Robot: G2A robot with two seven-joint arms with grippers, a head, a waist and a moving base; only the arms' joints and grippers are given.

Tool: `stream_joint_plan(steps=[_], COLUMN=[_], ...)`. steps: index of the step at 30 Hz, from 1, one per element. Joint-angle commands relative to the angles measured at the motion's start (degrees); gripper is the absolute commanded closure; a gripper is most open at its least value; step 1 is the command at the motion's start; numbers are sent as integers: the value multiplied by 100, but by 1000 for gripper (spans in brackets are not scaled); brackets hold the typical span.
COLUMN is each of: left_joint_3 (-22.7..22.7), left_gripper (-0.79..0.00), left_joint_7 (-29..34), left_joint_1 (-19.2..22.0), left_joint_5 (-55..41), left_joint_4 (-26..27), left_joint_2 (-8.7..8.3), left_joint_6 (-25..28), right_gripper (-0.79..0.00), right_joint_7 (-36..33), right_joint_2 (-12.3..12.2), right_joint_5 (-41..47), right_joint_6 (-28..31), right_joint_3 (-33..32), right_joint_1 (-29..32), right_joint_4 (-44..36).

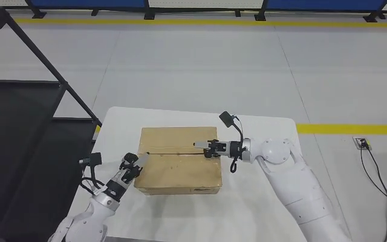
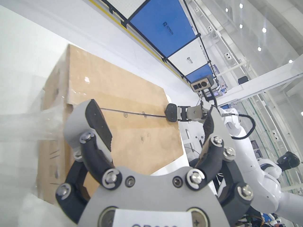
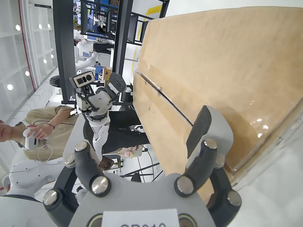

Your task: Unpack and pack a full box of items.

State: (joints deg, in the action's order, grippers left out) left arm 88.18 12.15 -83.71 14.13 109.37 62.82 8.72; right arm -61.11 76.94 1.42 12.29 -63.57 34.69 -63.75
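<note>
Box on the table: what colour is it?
The box is plain brown cardboard; top view shows it best.

one brown cardboard box (image 1: pixel 178 162) is seen lying flat near the middle of the white table (image 1: pixel 260 128). the top flaps are closed and met along a dark centre seam (image 1: pixel 175 153). glossy clear tape (image 3: pixel 260 126) is noted over the box ends.

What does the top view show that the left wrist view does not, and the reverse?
Top view, not the wrist view: a black frame beside the table. Left wrist view, not the top view: ceiling lights and clear tape on the cardboard box. Both: the closed box top, the open left gripper by the seam's left end, the right gripper at the top seam.
</note>
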Motion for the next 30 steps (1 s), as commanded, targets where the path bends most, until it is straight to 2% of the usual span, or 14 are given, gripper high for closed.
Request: stream_joint_plan(steps=[1, 8, 17, 22, 30], left_joint_3=[248, 1099, 1099, 908, 649], left_gripper=[-785, -785, -785, -785, -785], left_joint_7=[-52, -162, -162, -81, 501], left_joint_1=[-117, -527, -527, -366, -118], left_joint_5=[-72, -262, -262, -744, -1662], left_joint_4=[19, -109, -109, -630, -1511], left_joint_2=[-10, -45, -45, 1, 57], left_joint_6=[13, 189, 189, -417, -607], right_gripper=[-785, -785, -785, -785, -785], right_joint_7=[11, 25, 25, 25, 25], right_joint_2=[-11, -20, -20, -20, -20], right_joint_5=[22, 18, 18, 18, 18], right_joint_6=[85, 120, 120, 120, 120], right_joint_3=[-9, 5, 5, 5, 5], right_joint_1=[39, 70, 70, 70, 70], right_joint_4=[-20, -34, -34, -34, -34])
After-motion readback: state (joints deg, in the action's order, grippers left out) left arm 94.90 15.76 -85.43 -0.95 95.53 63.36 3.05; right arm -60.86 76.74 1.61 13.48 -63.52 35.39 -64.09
